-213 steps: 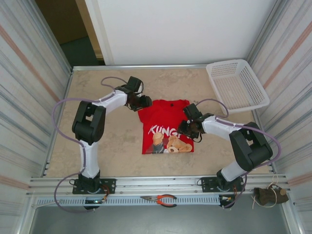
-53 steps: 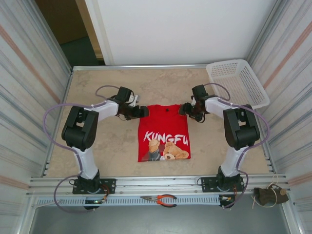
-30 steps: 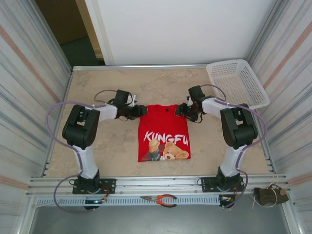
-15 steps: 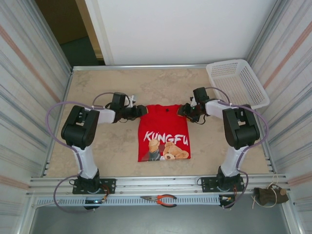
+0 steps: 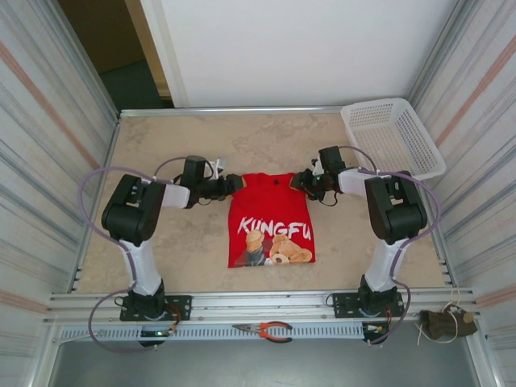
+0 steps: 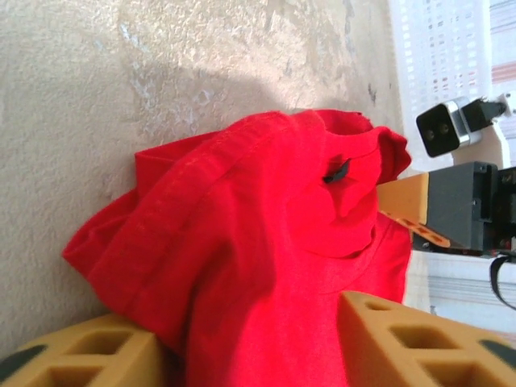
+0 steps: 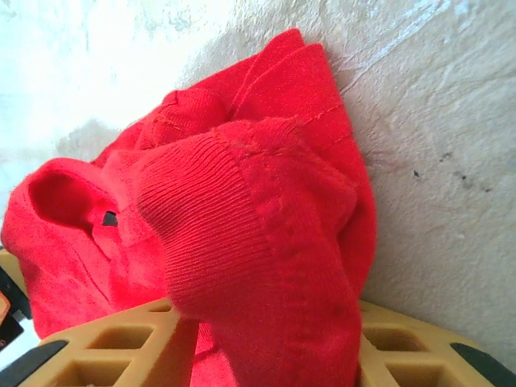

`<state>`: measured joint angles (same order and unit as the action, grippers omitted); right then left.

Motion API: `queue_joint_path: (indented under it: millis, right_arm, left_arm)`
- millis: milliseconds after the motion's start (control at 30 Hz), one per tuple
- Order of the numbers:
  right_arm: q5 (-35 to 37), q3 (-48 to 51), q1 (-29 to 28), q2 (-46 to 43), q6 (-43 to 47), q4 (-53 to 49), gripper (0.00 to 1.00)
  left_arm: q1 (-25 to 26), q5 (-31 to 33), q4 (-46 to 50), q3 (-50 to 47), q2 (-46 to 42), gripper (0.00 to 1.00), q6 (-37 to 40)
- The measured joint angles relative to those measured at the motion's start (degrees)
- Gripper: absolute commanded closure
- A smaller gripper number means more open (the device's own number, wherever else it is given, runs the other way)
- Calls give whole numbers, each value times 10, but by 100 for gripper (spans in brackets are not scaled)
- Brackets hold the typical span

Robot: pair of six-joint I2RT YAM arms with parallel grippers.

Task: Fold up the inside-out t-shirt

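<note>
The red t-shirt (image 5: 270, 218) lies flat mid-table, folded narrow, with the teddy-bear graphic and white lettering face up. My left gripper (image 5: 234, 185) sits low at its top left corner. In the left wrist view the tan fingers (image 6: 81, 351) stand apart, open, with folded red cloth (image 6: 242, 210) lying between them (image 6: 250, 322). My right gripper (image 5: 302, 181) is at the top right corner. In the right wrist view it (image 7: 266, 322) is part open around a bunched fold of ribbed collar and shoulder cloth (image 7: 258, 185).
A white plastic basket (image 5: 391, 141) stands at the back right corner. Orange-handled pliers (image 5: 266, 329) lie on the rail in front of the arm bases. Metal walls close in both sides. The right arm's wrist camera (image 6: 443, 129) shows beyond the shirt.
Both grippers have stayed at the shirt's top corners. The right jaws have kept the same opening; so have the left jaws. The shirt has shifted slightly.
</note>
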<state>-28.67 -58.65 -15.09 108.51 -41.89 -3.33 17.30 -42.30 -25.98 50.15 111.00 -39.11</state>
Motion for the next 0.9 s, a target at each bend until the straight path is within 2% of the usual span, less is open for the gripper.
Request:
queue_joint_path:
  millis: [100,167,200,433,700,900]
  right_arm:
    - [4,0,-2,6,-1,5,87]
    - [5,0,-2,9,0,5,98]
    - [5,0,-2,10,-1,6,100]
    - [3,1,-3,1,-1,2,100]
    - [3,-2,-7,-111,0,-43,100]
    - [3,-59,-7,-92,0,-65,100]
  left_arm:
    - [2,3,-12,3,15,74,-6]
    - [3,7,-11,7,24,91,-10]
    - [5,10,-11,10,29,100,-10]
    - [11,26,3,9,17,100,-14]
    - [16,37,60,14,-125,100,-1]
    - [-8,27,71,71,-85,100,1]
